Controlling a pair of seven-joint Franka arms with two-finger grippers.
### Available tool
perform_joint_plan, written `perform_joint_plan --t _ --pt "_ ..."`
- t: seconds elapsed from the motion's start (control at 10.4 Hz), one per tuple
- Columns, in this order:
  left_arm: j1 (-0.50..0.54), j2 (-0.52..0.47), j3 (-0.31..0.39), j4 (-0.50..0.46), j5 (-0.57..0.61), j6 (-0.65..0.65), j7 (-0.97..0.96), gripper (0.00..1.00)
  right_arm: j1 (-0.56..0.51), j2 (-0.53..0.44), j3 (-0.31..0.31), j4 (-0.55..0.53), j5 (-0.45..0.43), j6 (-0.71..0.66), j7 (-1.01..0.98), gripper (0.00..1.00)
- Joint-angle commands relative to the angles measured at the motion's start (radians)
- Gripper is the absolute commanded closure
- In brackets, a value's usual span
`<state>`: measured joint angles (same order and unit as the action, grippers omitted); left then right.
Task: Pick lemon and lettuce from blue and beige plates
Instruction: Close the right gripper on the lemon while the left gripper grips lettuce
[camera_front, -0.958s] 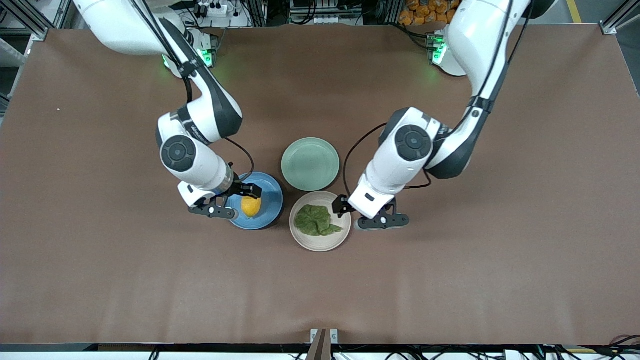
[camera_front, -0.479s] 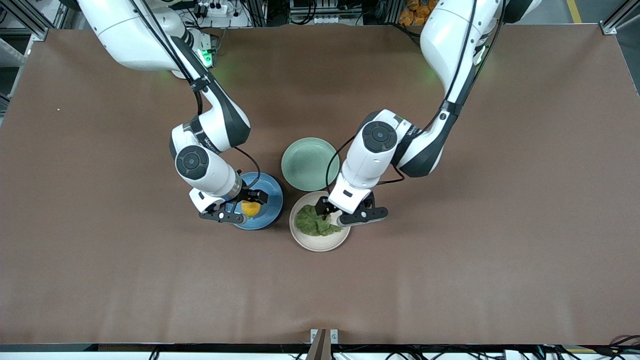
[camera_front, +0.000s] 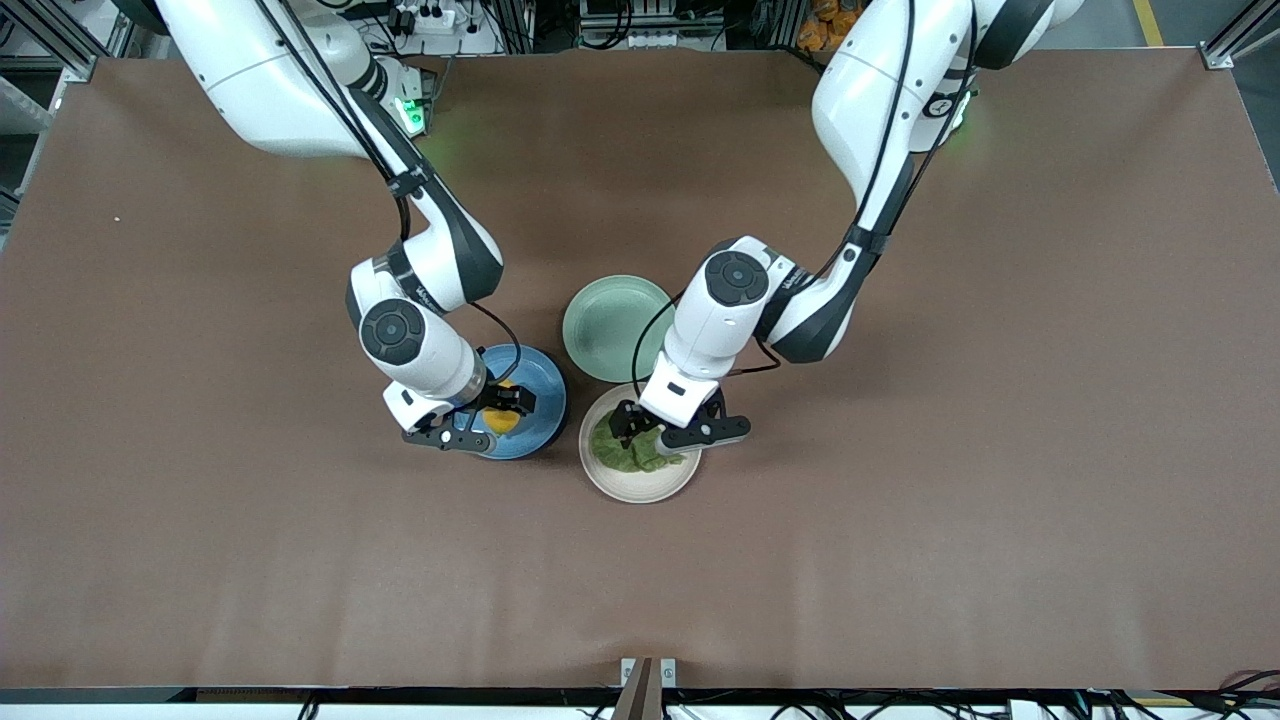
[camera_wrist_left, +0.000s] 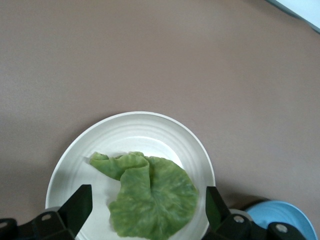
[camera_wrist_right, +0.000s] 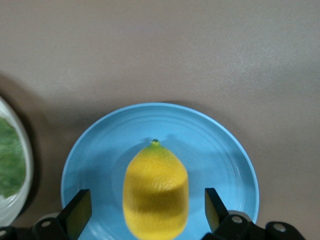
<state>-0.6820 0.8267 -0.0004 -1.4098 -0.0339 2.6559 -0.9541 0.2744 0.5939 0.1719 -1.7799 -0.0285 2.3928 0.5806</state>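
Note:
The yellow lemon (camera_front: 500, 419) lies on the blue plate (camera_front: 545, 385). My right gripper (camera_front: 497, 417) is open and low over it, one finger on each side with gaps; the right wrist view shows the lemon (camera_wrist_right: 155, 195) on the blue plate (camera_wrist_right: 95, 155) between the open gripper (camera_wrist_right: 145, 212). The green lettuce (camera_front: 632, 455) lies flat on the beige plate (camera_front: 640, 487). My left gripper (camera_front: 643, 437) is open over it; the left wrist view shows the lettuce (camera_wrist_left: 150, 197) on the beige plate (camera_wrist_left: 145, 130) between the spread gripper (camera_wrist_left: 145, 212).
A pale mint-green plate (camera_front: 610, 325) lies on the brown table farther from the front camera than the other two plates, partly under the left arm's wrist. The blue and beige plates lie side by side, nearly touching.
Both grippers came in over their plates and lower: the left moved from beside the beige plate to over the lettuce, the right settled around the lemon. Lemon and lettuce have not moved.

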Motion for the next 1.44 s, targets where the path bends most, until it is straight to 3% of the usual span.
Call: perform_joint_plan --t 0.0,0.48,0.67,0.96,1.15,1.34 --pt "-0.121 0.043 0.147 0.04 -0.001 0.006 -0.098 0.0 0.011 0.024 -0.014 -0.021 -0.027 0.054 0.015 0.0" --pt "-0.139 0.087 0.16 0.051 0.04 0.01 -0.072 0.0 0.035 0.056 -0.035 -0.023 -0.027 0.069 0.028 0.01" --pt "-0.146 0.115 0.161 0.049 0.078 0.012 -0.069 0.0 0.037 0.06 -0.035 -0.021 -0.027 0.071 0.038 0.28" --pt "-0.16 0.124 0.161 0.049 0.08 0.012 -0.069 0.0 0.039 0.058 -0.034 -0.01 -0.025 0.059 0.102 0.53" --pt "-0.168 0.137 0.161 0.049 0.103 0.013 -0.069 0.0 0.037 0.046 -0.034 0.003 -0.021 0.045 0.117 0.55" --pt "-0.179 0.14 0.164 0.048 0.211 0.012 -0.074 0.0 0.029 0.014 -0.032 0.037 -0.007 -0.041 0.117 0.56"
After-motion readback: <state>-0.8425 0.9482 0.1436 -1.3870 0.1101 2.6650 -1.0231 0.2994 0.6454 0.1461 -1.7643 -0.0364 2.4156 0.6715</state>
